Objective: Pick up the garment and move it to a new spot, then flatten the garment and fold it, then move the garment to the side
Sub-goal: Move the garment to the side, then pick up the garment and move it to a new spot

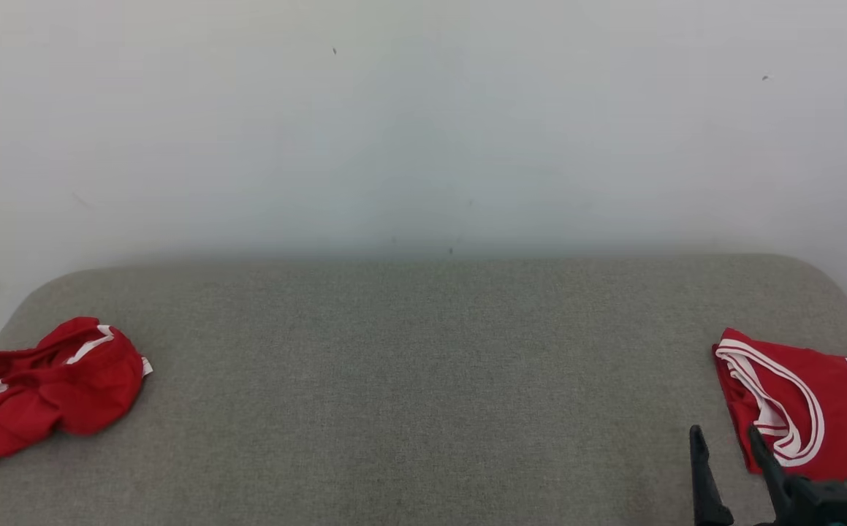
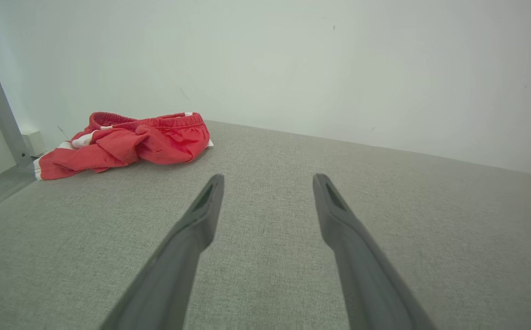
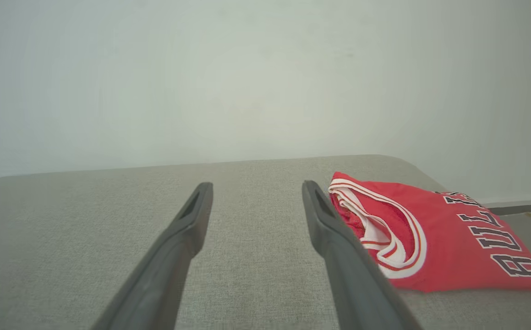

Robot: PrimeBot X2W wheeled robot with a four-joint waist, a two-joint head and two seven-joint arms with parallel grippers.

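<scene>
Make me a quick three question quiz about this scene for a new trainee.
1. True or false: the red fabric shorts with white trim lie at the robot's right end of the grey fabric cushion.
2. The right claw is: A) open beside the red fabric jersey with dark lettering; B) shut on that jersey; C) shut on the shorts.
3. Short answer: which garment lies neatly folded?
Key: 1 false; 2 A; 3 the jersey.
</scene>
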